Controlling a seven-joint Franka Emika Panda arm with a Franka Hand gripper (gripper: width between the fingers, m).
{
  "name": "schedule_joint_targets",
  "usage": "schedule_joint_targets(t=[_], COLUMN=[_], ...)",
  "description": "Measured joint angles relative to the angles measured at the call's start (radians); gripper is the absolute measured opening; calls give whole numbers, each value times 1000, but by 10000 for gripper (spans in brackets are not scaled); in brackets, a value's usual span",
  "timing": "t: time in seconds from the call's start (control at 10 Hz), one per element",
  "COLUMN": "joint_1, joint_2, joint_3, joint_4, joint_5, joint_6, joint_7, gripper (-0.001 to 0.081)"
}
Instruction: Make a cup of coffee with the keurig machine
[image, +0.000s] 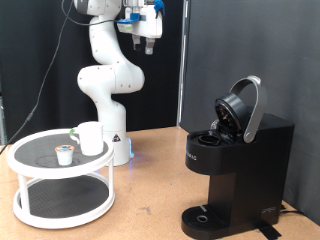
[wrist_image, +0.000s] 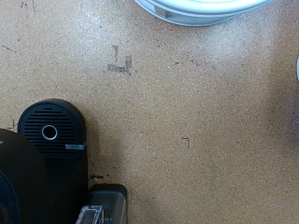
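The black keurig machine (image: 238, 165) stands at the exterior view's right with its domed lid (image: 243, 108) raised open. The white cup (image: 90, 138) and a small white pod sit on the top shelf of a white round stand (image: 22, 158) at the left. My gripper (image: 148, 44) hangs high near the top of the exterior view, far above everything, with nothing between its fingers. The wrist view looks straight down on the machine's round drip tray (wrist_image: 51, 133) and the stand's rim (wrist_image: 201, 11); the fingers do not show there.
The brown table surface (wrist_image: 187, 112) shows scuff marks. A dark curtain (image: 250, 50) hangs behind the machine. The robot's white base (image: 110, 100) stands behind the stand, which has a lower shelf (image: 60, 200).
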Motion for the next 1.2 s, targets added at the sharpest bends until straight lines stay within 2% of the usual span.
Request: schedule_joint_targets(t=[0.2, 0.4, 0.9, 1.2], joint_1=[-1, -8, -66, -70], joint_2=[-1, -15, -67, -74], joint_3=[-10, -55, -179, -194], joint_4=[0, -1, -1, -2], joint_5=[0, -3, -101, -105], joint_6=[2, -8, -95, -99], joint_7=[-7, -49, -177, -203], gripper=[808, 808, 808, 808])
